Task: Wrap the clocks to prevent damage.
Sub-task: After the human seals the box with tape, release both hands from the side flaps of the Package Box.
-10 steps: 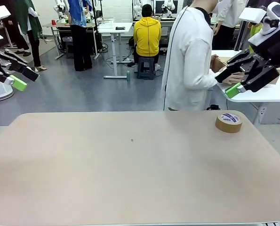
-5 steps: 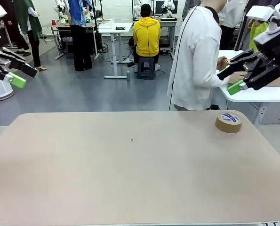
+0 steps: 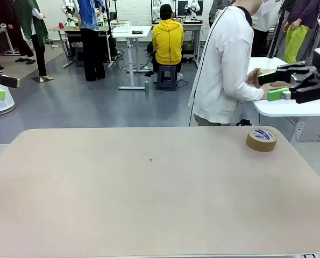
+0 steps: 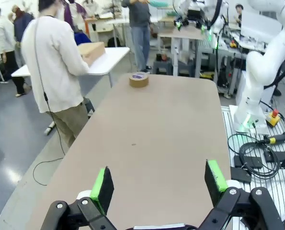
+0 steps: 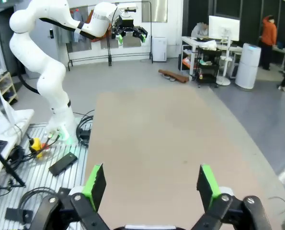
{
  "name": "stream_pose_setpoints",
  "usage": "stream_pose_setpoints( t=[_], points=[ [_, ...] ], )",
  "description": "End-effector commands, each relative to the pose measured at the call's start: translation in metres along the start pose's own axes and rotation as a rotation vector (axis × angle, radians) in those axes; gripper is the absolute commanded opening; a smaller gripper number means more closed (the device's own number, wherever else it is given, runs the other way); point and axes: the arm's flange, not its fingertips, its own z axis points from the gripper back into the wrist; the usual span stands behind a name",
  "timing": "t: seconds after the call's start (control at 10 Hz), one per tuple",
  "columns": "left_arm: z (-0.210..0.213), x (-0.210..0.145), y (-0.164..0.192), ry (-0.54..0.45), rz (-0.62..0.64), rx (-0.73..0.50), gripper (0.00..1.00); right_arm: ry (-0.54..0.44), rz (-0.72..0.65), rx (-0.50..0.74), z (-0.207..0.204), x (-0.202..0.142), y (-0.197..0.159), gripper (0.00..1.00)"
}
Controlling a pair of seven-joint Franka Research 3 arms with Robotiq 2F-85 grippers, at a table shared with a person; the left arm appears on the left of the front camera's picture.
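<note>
No clocks are in view. My left gripper (image 3: 0, 86) hangs open at the far left edge, off the table; in its wrist view the left gripper (image 4: 159, 184) has nothing between its green pads (image 4: 102, 188). My right gripper (image 3: 268, 87) is open at the far right, above the table's far corner. Seen from its own wrist camera, the right gripper (image 5: 150, 186) is also empty over the bare tabletop (image 5: 152, 139). A person in a white top (image 3: 224, 64) stands at the far side, turned to a side table.
A roll of brown tape (image 3: 261, 138) lies flat near the far right corner of the beige table (image 3: 149, 199). The same tape roll (image 4: 139, 79) lies far ahead in the left wrist view. A cardboard box (image 4: 92, 50) sits on the white side table by the person.
Both arms have swung outward: the left gripper toward the left edge, the right gripper to the right and turned level. The person has shifted slightly right. The tape has not moved.
</note>
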Motion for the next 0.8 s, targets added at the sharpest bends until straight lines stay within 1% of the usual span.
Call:
stream_pose_setpoints(
  t=[0.0,0.1,0.2,0.3,0.4,0.7],
  points=[
    [0.010,-0.017,0.001,-0.086,-0.020,0.044,1.00,-0.020,0.006,0.004,-0.001,-0.021,0.002,1.00],
    [0.015,-0.021,0.000,-0.116,-0.022,0.046,1.00,-0.031,0.002,-0.001,0.001,-0.025,0.003,1.00],
    [0.018,-0.023,0.000,-0.123,-0.020,0.061,1.00,-0.032,0.007,-0.006,0.002,-0.026,0.004,1.00],
    [0.018,-0.022,-0.002,-0.097,-0.040,0.055,1.00,-0.023,0.022,0.004,0.003,-0.021,0.005,1.00],
    [0.021,-0.020,0.000,-0.081,0.004,0.058,1.00,-0.008,-0.013,-0.002,0.005,-0.026,0.004,1.00],
    [0.021,-0.020,0.000,-0.081,0.004,0.058,1.00,-0.008,-0.013,-0.002,0.005,-0.026,0.004,1.00]
  ],
)
